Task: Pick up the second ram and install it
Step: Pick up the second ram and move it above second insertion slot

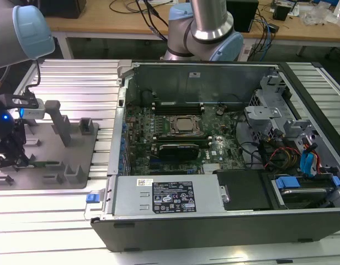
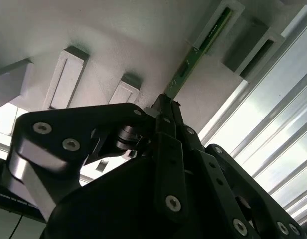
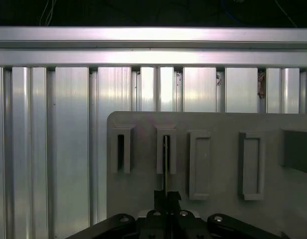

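- Grips the near end of the second ram (image 2: 194, 54) with the gripper (image 2: 164, 109), which is closed tight, black fingers (image 2: 169, 149) pressed flat against both faces of the green stick.
- Holds the stick on its long edge, the far end seated in a raised slot (image 2: 224, 17) of the grey holder plate (image 2: 118, 45).
- Lines up fingertips and stick edge-on in the first wrist view, as a thin dark line from the gripper (image 3: 167, 195) into one slot block (image 3: 166, 130), with more slot blocks on either side along the plate (image 3: 218, 124).
- Rests that plate on the ribbed metal counter (image 3: 54, 149).
- Places the gripper (image 1: 9, 154) low over the holder plate (image 1: 76, 179) at the exterior view's left, with upright grey posts (image 1: 62, 124) standing on the plate just beyond it.
- Sets the open computer case (image 1: 225, 226) just beside the plate, toward the exterior view's right, lying with its open side up.
- Reveals a circuit board inside, with a black expansion card (image 1: 181, 149) nearer and a square silver processor (image 1: 185, 125) behind it.
- Packs cables and blue-handled drive bays (image 1: 305, 165) into the case's end at the exterior view's right.
- Ends farthest back with the arm's base column (image 1: 206, 22) and a wooden counter (image 1: 104, 22) carrying cables.
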`<state>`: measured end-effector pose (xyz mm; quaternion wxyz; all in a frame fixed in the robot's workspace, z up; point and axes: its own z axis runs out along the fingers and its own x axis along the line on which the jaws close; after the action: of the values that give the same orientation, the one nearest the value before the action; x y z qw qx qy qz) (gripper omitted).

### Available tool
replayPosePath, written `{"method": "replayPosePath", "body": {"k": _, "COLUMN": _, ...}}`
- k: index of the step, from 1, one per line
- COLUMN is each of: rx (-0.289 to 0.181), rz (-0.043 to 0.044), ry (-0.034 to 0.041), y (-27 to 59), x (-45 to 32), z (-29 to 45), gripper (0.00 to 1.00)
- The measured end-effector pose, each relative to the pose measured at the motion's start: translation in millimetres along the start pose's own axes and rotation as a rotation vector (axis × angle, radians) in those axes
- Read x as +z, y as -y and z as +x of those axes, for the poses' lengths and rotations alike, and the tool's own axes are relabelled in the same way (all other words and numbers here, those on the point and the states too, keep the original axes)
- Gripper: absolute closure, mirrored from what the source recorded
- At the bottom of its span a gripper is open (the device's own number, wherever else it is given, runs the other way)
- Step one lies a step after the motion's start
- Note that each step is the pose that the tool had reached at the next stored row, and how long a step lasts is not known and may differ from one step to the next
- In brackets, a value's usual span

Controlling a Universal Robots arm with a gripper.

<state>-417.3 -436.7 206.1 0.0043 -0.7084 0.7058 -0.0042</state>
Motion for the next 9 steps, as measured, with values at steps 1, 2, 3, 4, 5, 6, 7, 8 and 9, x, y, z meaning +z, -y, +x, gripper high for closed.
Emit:
{"method": "replayPosePath", "body": {"k": 1, "rx": 0.0, "rz": 0.0001, "ry": 0.0, "y": 0.0, "x": 0.1, "z": 0.0, "gripper": 0.91}}
{"method": "replayPosePath", "body": {"k": 2, "rx": 0.0, "rz": 0.0, "ry": 0.0, "y": 0.0, "x": 0.1, "z": 0.0, "gripper": 0.91}}
{"method": "replayPosePath", "body": {"k": 3, "rx": 0.0, "rz": 0.0, "ry": 0.0, "y": 0.0, "x": 0.1, "z": 0.0, "gripper": 0.91}}
{"method": "replayPosePath", "body": {"k": 4, "rx": 0.0, "rz": 0.0001, "ry": 0.0, "y": 0.0, "x": 0.1, "z": 0.0, "gripper": 0.91}}
{"method": "replayPosePath", "body": {"k": 5, "rx": 0.0, "rz": 0.0001, "ry": 0.0, "y": 0.0, "x": 0.1, "z": 0.0, "gripper": 0.91}}
{"method": "replayPosePath", "body": {"k": 6, "rx": 0.002, "rz": 0.0, "ry": 0.0, "y": 0.0, "x": 0.1, "z": 0.0, "gripper": 0.91}}
{"method": "replayPosePath", "body": {"k": 7, "rx": 0.003, "rz": 0.0001, "ry": 0.0, "y": 0.0, "x": 0.1, "z": 0.0, "gripper": 0.91}}
{"method": "replayPosePath", "body": {"k": 8, "rx": 0.003, "rz": 0.0001, "ry": 0.0, "y": 0.0, "x": 0.1, "z": 0.0, "gripper": 0.91}}
{"method": "replayPosePath", "body": {"k": 9, "rx": 0.003, "rz": 0.0001, "ry": 0.0, "y": 0.0, "x": 0.0, "z": 0.0, "gripper": 0.91}}
